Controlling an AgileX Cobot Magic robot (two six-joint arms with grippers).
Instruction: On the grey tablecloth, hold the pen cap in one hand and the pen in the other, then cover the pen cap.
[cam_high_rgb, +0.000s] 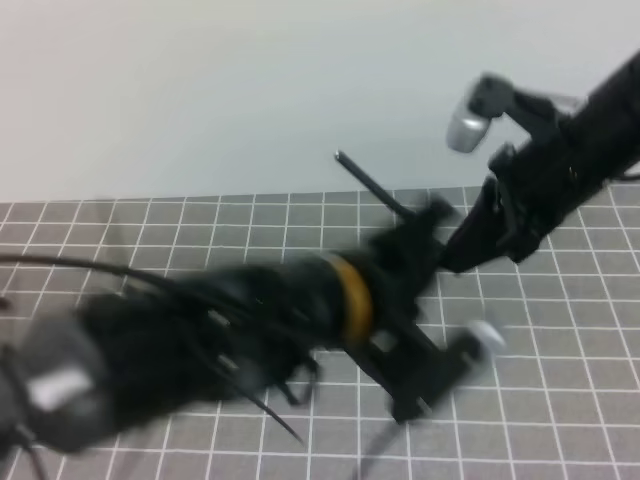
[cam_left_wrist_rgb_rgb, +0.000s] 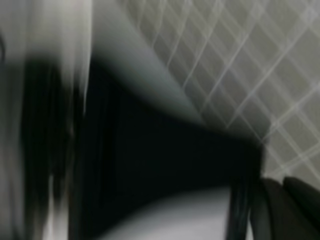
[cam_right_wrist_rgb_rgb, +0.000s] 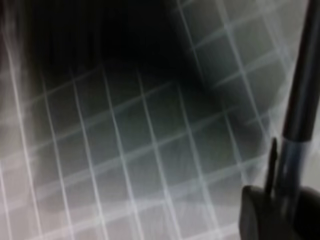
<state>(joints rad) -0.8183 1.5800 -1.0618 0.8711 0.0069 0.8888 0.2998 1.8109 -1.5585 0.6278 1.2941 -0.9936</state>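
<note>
**A:** Pen (cam_high_rgb: 375, 185) first, in the high view. Where is it?

**B:** Up off the cloth (cam_high_rgb: 200, 230), a thin dark stick. Its free end points to 10 o'clock and its other end runs down to 4 o'clock, into the spot where both grippers meet. The left gripper (cam_high_rgb: 425, 232) comes in from 8 o'clock and the right gripper (cam_high_rgb: 458, 255) from 2 o'clock. Their tips are just beside each other.

**A:** Which one has the pen?

**B:** I can't tell from this view, because the blur merges both tips. The left gripper looks in line with the shaft's lower end, so I'd guess left. I can't see the cap here at all.

**A:** And the left wrist view?

**B:** It's smeared. There's cloth (cam_left_wrist_rgb_rgb: 250, 60) at 1 o'clock and a dark mass across the middle. I can't tell whether the left jaws are open or closed.

**A:** The right wrist view?

**B:** That one is better. The cap (cam_right_wrist_rgb_rgb: 286, 167), translucent grey with a thin dark clip, stands at 4 o'clock, touching the dark finger (cam_right_wrist_rgb_rgb: 257, 215) below it. It's clear of the cloth (cam_right_wrist_rgb_rgb: 125, 150), so I judge the right gripper is clamped on it. The pen (cam_right_wrist_rgb_rgb: 302, 75) rises from the cap toward 1 o'clock, on the same axis.

**A:** So what does the next move depend on?

**B:** On that shared axis. The shaft is at the cap's mouth or just inside it, though I can't see how deep. I'd push straight along the shaft, because any tilt could jam it.
</note>
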